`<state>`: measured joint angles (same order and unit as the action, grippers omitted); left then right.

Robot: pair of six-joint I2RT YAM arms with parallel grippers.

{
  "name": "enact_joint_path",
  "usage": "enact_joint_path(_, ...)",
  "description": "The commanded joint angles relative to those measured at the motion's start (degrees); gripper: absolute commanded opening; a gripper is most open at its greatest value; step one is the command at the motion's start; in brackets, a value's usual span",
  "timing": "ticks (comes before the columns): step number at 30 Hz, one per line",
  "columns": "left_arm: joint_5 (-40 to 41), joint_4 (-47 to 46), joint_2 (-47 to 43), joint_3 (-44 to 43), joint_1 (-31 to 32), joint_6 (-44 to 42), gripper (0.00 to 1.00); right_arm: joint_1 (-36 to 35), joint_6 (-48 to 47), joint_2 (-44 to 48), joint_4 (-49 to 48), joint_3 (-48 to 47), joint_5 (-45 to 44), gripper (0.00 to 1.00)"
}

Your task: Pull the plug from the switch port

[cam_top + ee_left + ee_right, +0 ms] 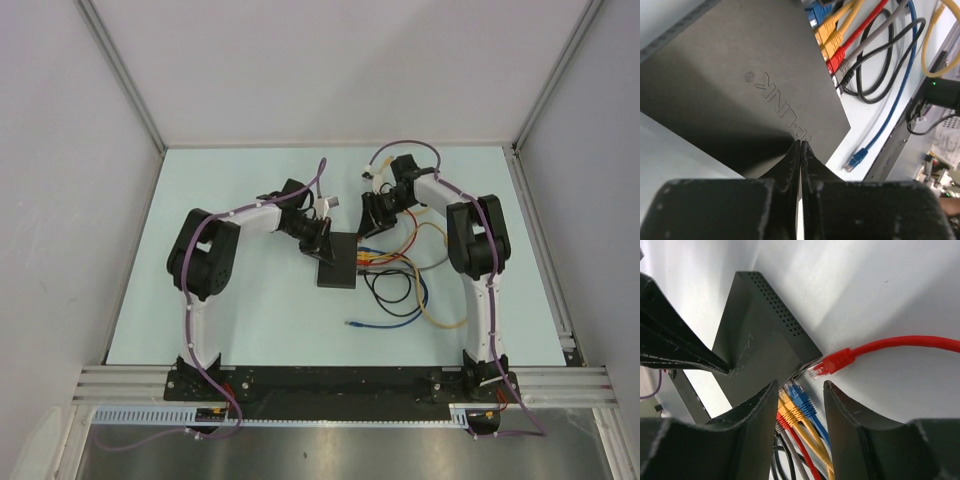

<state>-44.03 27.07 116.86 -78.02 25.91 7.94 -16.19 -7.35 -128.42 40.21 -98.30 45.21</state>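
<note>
Pale green tabletop (250, 330) spreads out from my two bases at the near edge, and the nearest thing on it is a loose blue plug (856, 160) lying at the end of its cable, apart from everything else. Just beyond it sits the switch (337, 265), flat and matte black, roughly midway between my arms. My left gripper (800, 145) comes down on the switch's plain top with its fingers pressed together, nothing between them, the tips touching the lid near its edge. My right gripper (800, 385) hangs at the port side with its fingers spread wide, pinching nothing. Between those fingers a row of plugs (800, 405), blue, yellow, orange and red, sits in the ports. Past the fingertips the red plug (832, 362) lies on the table, its clear tip showing just outside the port face by the switch's corner, its cable trailing off to the right. Farthest back stand the plain white walls (340, 70)
</note>
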Motion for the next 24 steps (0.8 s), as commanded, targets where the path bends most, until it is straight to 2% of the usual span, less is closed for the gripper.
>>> enact_joint_path(1,4.5,1.8,1.9,-2.1,-0.2,-0.7,0.02,-0.8,-3.9,-2.3,3.5,-0.8,1.6,0.45)
enact_joint_path(3,7.3,2.4,2.2,-2.5,-0.1,-1.5,0.02,-1.0,-5.2,-2.8,4.2,-0.8,1.4,0.42)
enact_joint_path(8,8.2,2.6,3.1,-2.7,0.0,-1.7,0.02,-1.3,-9.3,-6.1,9.5,-3.6,2.9,0.36)
enact_joint_path(20,8.2,2.6,3.2,-2.9,0.1,-1.9,0.03,-1.3,-14.3,-9.4,15.5,-5.1,6.3,0.33)
enact_joint_path(24,8.1,2.5,3.3,-3.1,0.2,-1.9,0.03,-1.1,-13.1,-9.7,15.3,-5.1,6.1,0.31)
